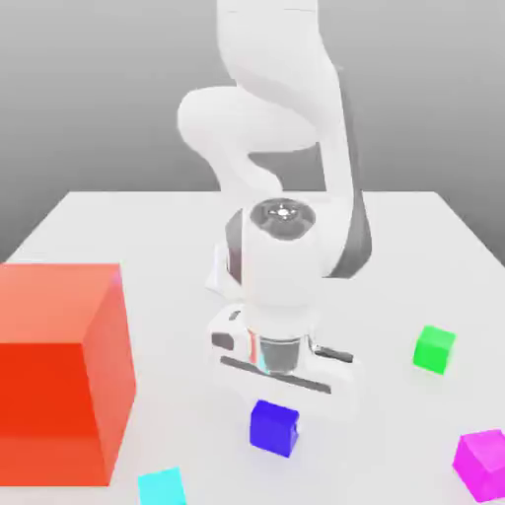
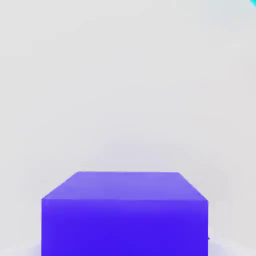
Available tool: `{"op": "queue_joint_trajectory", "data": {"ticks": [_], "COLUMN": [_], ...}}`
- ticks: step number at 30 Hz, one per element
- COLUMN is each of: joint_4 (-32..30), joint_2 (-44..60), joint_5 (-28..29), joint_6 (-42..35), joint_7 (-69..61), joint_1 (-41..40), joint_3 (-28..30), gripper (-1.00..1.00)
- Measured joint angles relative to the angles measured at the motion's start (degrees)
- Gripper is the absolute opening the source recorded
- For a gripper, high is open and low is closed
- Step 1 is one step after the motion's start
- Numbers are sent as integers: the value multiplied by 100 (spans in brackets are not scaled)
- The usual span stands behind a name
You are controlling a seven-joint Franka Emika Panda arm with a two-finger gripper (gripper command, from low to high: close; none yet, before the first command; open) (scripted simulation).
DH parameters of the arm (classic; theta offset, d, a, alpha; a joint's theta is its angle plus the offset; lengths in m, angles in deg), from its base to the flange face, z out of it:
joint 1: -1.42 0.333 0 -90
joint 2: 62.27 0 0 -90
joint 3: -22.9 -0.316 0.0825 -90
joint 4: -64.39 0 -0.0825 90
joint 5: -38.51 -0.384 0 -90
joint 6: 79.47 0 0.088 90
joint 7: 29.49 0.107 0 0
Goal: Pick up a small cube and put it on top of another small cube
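The blue cube (image 1: 274, 428) sits on the white table (image 1: 414, 256), near the front edge in the exterior view and roughly midway across it. In the hand view the blue cube (image 2: 125, 214) looms close, its top face and one side face both plain, with bare table (image 2: 125, 75) stretching beyond it. The gripper (image 1: 281, 380) is low over the table directly behind the cube in the exterior view, its white body and dark bar just beside the cube's far top edge. The fingers themselves are hidden behind the hand and the cube (their tips cannot be made out); whether they clamp the blue cube or merely stand at it cannot be told.

The green cube (image 1: 434, 348) stands well apart, toward the exterior view's right and a little farther back. A magenta cube (image 1: 481, 464) lies at the front right corner of that view, and a cyan cube (image 1: 162, 486) at the front, left of the blue one; a sliver of cyan (image 2: 253, 3) also shows at a corner of the hand view. A big red block (image 1: 59, 370) fills the exterior view's left. The white arm (image 1: 276, 118) rises behind and bends down to the hand.
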Motion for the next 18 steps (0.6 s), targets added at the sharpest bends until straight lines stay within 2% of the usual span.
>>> {"op": "queue_joint_trajectory", "data": {"ticks": [3, 18], "joint_4": [-98, -358], "joint_2": [-533, -1354], "joint_5": [-127, -454], "joint_6": [-438, -991], "joint_7": [29, 3225], "joint_1": [50, 1906], "joint_3": [-80, -1041], "gripper": [-100, -100]}}
